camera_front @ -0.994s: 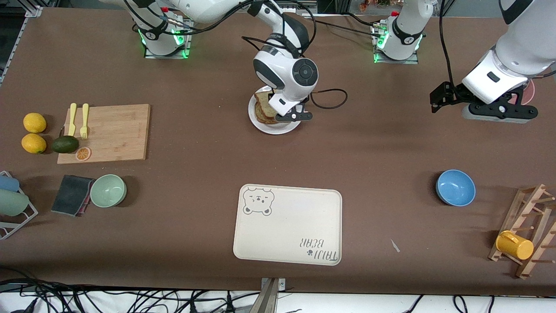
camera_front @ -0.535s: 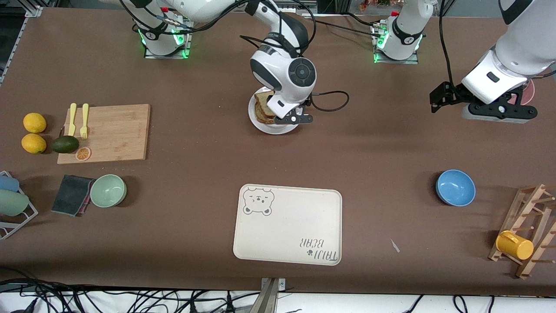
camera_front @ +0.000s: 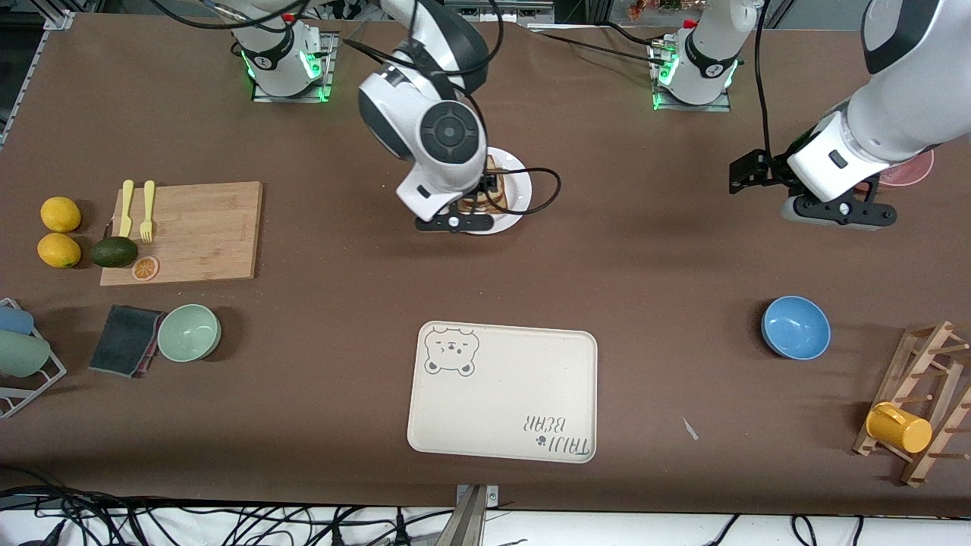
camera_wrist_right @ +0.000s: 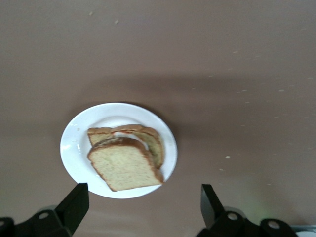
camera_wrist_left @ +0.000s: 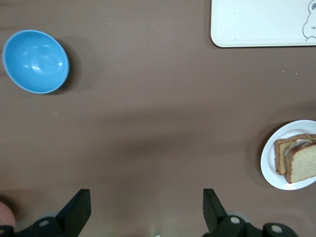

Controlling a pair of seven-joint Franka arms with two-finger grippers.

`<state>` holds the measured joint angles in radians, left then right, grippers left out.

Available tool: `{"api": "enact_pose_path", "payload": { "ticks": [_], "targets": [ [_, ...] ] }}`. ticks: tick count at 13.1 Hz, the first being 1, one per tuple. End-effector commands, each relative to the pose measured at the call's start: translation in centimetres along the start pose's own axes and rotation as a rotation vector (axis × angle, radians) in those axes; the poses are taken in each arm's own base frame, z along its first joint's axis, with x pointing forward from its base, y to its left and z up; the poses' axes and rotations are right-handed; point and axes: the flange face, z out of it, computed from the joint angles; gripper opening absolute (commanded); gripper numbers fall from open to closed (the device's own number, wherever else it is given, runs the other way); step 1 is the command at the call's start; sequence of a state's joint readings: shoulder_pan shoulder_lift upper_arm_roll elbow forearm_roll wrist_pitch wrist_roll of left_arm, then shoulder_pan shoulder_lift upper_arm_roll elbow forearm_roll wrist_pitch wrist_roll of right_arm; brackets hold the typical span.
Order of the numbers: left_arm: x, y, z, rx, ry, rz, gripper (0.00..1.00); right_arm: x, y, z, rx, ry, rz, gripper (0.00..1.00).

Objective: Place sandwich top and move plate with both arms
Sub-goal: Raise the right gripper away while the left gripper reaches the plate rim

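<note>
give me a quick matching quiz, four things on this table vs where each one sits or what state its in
Things:
1. sandwich top
2. blue bowl
3. yellow cup
4. right gripper

Places or states:
a. on the wooden rack
b. open, in the air over the white plate
c. lying on the lower slice on the plate
d. on the bare table, toward the left arm's end

Pairs: 1-c, 2-d, 3-a, 4-b

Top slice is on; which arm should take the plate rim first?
Right, probably. The right gripper hangs open high above the plate. The left gripper, also open, is over bare table toward the left arm's end.
</note>
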<state>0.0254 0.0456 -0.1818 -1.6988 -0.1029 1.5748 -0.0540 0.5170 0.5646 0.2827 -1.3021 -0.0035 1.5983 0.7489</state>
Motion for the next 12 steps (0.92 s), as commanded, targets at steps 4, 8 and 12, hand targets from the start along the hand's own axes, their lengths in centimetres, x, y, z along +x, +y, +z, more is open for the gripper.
{"api": "enact_pose_path", "payload": {
  "ticks": [4,8,12],
  "targets": [
    [4.9,1.9,8.0,-0.277,-0.144,0.06,1.0,1.2,13.6,-7.7,0.02,0.038,0.013,1.0],
    [7.9,4.8,14.5,-0.449,-0.17,0.188,1.0,0.5,24.7,-9.1,-0.015,0.048,0.003,1.0],
    [8.9,10.0,21.3,-0.601,-0.221,0.257,1.0,-0.5,34.5,-12.8,0.014,0.111,0.048,1.0]
  ]
}}
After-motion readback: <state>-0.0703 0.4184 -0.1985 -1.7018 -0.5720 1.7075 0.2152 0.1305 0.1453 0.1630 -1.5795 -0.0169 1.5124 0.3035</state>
